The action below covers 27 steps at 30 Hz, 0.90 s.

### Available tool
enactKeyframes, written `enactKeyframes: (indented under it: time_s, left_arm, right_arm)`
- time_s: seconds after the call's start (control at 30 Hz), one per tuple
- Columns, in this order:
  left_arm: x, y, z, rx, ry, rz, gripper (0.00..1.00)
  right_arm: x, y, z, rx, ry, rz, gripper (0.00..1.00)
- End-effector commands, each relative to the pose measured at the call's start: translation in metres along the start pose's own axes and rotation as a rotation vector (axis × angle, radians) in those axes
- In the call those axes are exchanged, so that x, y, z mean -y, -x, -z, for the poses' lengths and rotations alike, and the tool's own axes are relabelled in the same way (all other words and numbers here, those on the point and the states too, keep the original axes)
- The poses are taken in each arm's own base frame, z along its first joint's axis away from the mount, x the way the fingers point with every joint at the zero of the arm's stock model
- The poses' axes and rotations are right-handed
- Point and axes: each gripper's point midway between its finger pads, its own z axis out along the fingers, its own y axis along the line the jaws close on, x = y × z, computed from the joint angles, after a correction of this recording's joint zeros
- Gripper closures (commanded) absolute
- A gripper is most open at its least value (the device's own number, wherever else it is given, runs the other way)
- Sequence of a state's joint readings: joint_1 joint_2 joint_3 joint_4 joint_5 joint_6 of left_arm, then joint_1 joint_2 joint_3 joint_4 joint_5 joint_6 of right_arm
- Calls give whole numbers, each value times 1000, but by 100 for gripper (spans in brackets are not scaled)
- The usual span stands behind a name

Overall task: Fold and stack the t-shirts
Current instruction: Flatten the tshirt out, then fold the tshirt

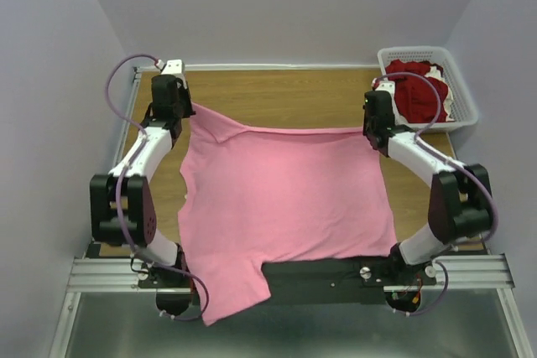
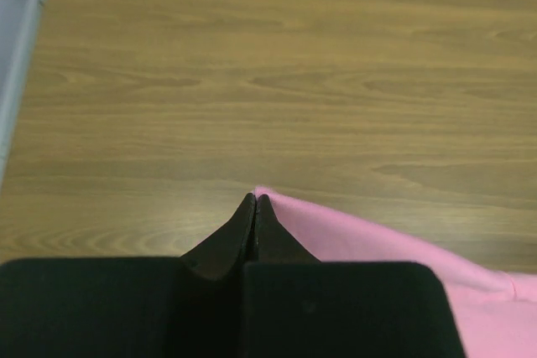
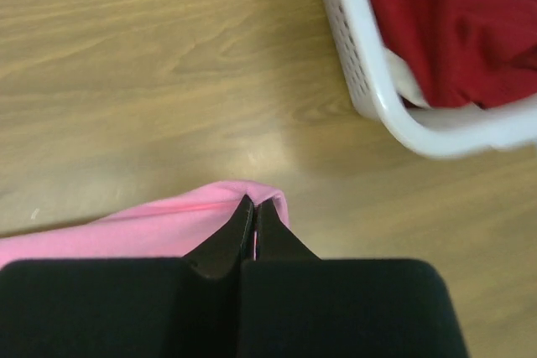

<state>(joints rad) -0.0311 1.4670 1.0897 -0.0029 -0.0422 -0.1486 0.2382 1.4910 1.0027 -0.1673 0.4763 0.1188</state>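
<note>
The bright pink t-shirt [image 1: 285, 207] lies spread over the middle of the wooden table, its near part hanging over the front edge. My left gripper [image 1: 190, 111] is shut on the shirt's far left corner [image 2: 352, 236]; its fingertips [image 2: 255, 199] meet on the cloth. My right gripper [image 1: 367, 130] is shut on the far right corner [image 3: 168, 220], with cloth wrapped round the fingertips [image 3: 254, 204]. The far edge stretches between both grippers. Dark red t-shirts [image 1: 419, 90] lie crumpled in the basket, also in the right wrist view [image 3: 461, 23].
A white lattice basket [image 1: 466, 98] stands at the far right corner of the table, close to my right gripper; its rim [image 3: 369, 90] shows in the right wrist view. Bare wood [image 1: 277, 94] lies beyond the shirt's far edge. Walls close in on the table.
</note>
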Motion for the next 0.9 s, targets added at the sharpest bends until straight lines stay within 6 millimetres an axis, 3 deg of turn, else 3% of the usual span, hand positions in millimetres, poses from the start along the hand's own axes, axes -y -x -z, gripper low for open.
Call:
enactKeyframes:
  time_s: [0.0, 0.03, 0.1, 0.13, 0.33, 0.6, 0.73, 0.87]
  left_arm:
    - [5, 19, -35, 75, -15, 19, 100]
    - [2, 6, -52, 38, -6, 14, 100]
    - [4, 1, -64, 22, -8, 13, 100]
    - [3, -9, -73, -1, -8, 13, 100]
    - [6, -15, -91, -16, -19, 16, 100]
    - [8, 0, -76, -25, -24, 39, 100]
    - [11, 10, -61, -26, -28, 68, 100]
    - [10, -11, -50, -122, -14, 98, 100]
  right_arm:
    - [0, 23, -53, 118, -64, -96, 99]
    - [2, 29, -62, 128, -74, -94, 99]
    - [-2, 12, -85, 80, -70, -71, 99]
    - [0, 15, -92, 81, -59, -82, 99]
    - [-3, 6, -124, 43, -33, -71, 99]
    - [7, 32, -122, 89, -40, -69, 99]
    - [15, 32, -118, 86, -67, -62, 99]
    - [20, 18, -120, 39, -83, -54, 99]
